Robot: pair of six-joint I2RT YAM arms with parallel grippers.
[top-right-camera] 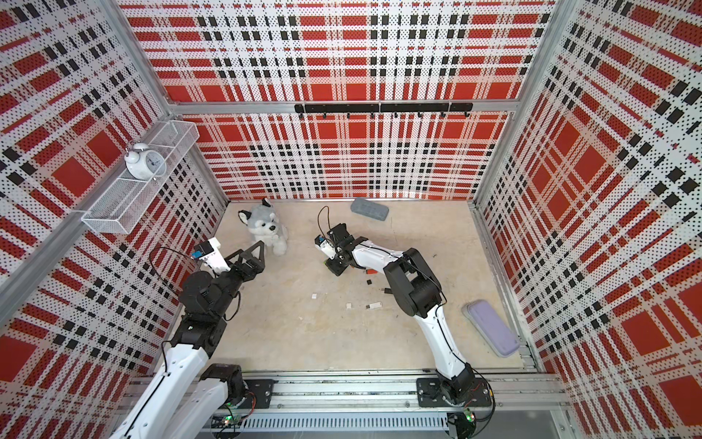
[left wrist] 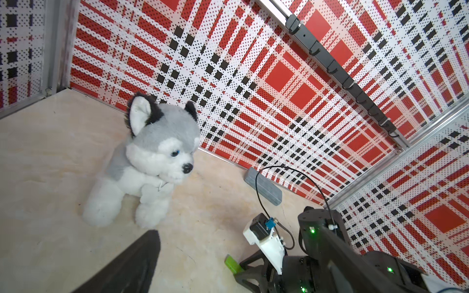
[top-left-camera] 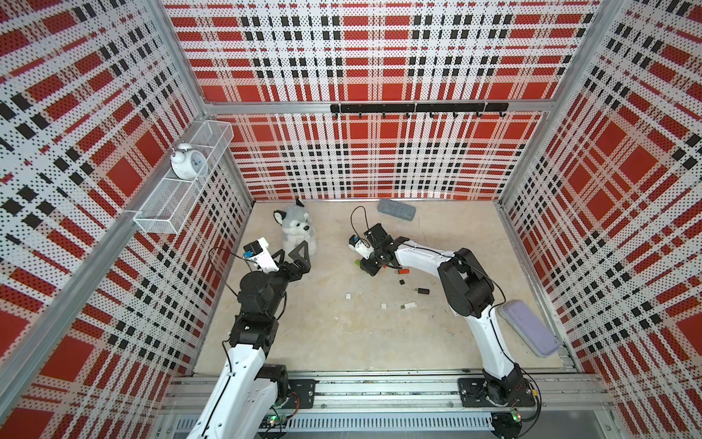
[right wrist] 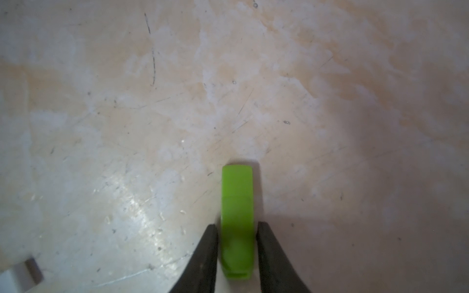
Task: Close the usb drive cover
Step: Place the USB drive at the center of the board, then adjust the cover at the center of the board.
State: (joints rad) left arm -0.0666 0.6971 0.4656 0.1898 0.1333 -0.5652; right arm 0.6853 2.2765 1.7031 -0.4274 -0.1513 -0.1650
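USB drive (right wrist: 237,203), green, lay flat on the tabletop (right wrist: 127,101) between my right tool's (right wrist: 237,224) jaws, its long axis running straight out from them. Jaws slightly spread, thin gaps either side. Left tool (top-left-camera: 290,252) gaped wide, well apart.

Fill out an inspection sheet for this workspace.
Surface: beige tabletop, scuffed and scratched.
Job's things: green usb drive flat on the tabletop, no plug showing; red drive, black drive and white drive nearby, plugs seemingly bare; loose white cap and black cap.
Clutter: plush husky, grey case, lilac case.
Grippers: left gripper wide open, empty, raised near the plush husky; right gripper low, fingers flanking the green usb drive with thin gaps.
Cables: right wrist cable and left wrist cable loop clear of the drives.
Surroundings: plaid perforated walls; wire shelf holding an alarm clock; hook rail, nothing hanging.
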